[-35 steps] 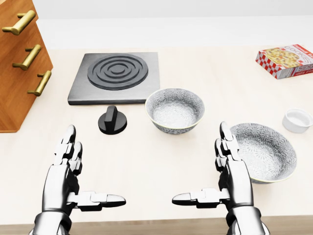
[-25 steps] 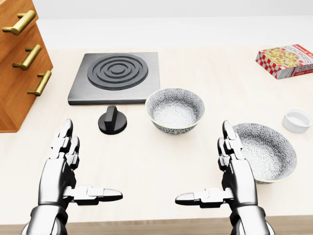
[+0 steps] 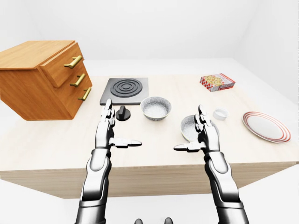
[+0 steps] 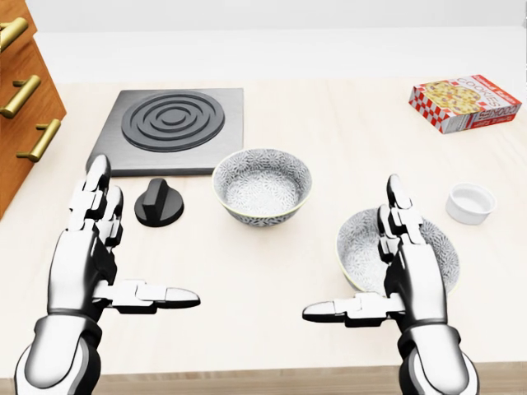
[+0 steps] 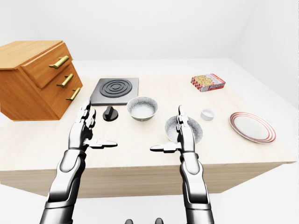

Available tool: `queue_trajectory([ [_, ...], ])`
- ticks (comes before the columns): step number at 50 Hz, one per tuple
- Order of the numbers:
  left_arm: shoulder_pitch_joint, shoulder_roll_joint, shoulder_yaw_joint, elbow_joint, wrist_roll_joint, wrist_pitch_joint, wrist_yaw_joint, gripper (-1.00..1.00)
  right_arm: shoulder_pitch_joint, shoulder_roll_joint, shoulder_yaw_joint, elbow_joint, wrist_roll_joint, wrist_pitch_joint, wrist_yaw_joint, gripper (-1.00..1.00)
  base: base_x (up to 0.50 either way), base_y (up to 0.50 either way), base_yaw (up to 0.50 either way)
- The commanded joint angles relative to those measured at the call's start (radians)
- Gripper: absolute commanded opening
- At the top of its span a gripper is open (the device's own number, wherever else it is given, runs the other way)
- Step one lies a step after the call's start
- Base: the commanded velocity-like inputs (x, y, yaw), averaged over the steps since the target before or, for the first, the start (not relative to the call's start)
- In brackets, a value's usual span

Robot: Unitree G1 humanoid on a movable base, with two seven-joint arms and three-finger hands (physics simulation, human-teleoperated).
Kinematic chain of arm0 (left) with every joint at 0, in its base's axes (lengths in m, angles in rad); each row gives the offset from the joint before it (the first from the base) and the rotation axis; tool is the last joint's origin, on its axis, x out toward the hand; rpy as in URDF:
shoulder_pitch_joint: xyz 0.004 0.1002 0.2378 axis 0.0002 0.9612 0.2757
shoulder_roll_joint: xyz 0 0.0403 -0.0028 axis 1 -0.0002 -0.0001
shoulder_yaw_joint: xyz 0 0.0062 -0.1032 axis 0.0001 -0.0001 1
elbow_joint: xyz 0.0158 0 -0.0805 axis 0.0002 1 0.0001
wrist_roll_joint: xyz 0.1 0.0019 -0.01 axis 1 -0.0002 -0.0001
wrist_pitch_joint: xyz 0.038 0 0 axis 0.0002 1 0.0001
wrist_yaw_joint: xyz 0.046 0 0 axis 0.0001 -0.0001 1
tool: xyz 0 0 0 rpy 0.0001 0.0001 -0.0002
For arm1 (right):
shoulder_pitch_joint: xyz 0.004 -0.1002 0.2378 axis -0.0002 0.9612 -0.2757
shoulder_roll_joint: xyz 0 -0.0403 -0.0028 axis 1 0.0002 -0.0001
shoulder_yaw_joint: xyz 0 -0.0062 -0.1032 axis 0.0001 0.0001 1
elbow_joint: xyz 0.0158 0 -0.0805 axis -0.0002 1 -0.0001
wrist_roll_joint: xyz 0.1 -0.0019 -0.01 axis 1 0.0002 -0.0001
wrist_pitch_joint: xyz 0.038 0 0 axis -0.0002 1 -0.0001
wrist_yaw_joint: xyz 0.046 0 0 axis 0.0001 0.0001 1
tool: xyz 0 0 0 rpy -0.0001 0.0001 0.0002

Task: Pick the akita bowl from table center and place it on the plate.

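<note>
The patterned grey-and-white akita bowl [image 4: 262, 186] stands upright near the table's middle, just right of a black knob [image 4: 159, 204]. A second, similar bowl [image 4: 362, 271] sits lower right, partly hidden behind my right hand [image 4: 349, 246], which is open with fingers up and thumb pointing left. My left hand [image 4: 146, 234] is open too, lower left of the akita bowl, holding nothing. Neither hand touches the akita bowl. In the left-eye view the red-rimmed white plate [image 3: 266, 126] lies flat at the table's far right; the head view does not show it.
A black hotplate [image 4: 173, 123] lies above the knob. A wooden drawer chest [image 3: 42, 79] fills the table's left end. A small white ramekin [image 4: 471, 202] stands between the second bowl and the plate. A red-checked cookie box [image 4: 465, 103] lies at upper right.
</note>
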Motion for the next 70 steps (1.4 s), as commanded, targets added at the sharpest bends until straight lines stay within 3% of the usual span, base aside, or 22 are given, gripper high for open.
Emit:
queue_trajectory([
  [1,-0.008,-0.007,-0.001,-0.030,0.004,0.000,-0.006,1.00,-0.007,-0.006,0.000,-0.005,0.013,0.000,0.002,1.00,0.00,-0.50,0.00],
  [26,0.012,-0.015,-0.013,-0.069,0.013,0.000,-0.010,1.00,-0.015,-0.006,0.006,-0.002,0.021,0.000,0.007,1.00,0.03,-0.50,0.00],
  [43,0.012,-0.013,-0.009,-0.077,0.013,0.000,-0.009,1.00,-0.012,-0.008,0.000,0.002,0.014,0.000,0.008,1.00,0.30,-0.50,0.00],
  [58,0.008,-0.007,-0.001,-0.084,0.018,0.000,-0.010,1.00,-0.010,-0.010,0.000,0.008,-0.003,0.000,-0.002,1.00,0.04,-0.05,0.00],
  [64,-0.031,0.030,0.031,-0.027,0.069,0.000,-0.010,1.00,-0.006,-0.009,0.001,0.007,-0.006,0.000,0.000,1.00,0.00,0.00,0.00],
  [70,-0.137,0.110,0.092,0.107,0.125,0.000,-0.021,1.00,-0.005,-0.008,0.004,0.015,-0.012,0.000,0.000,1.00,0.00,0.00,0.00],
])
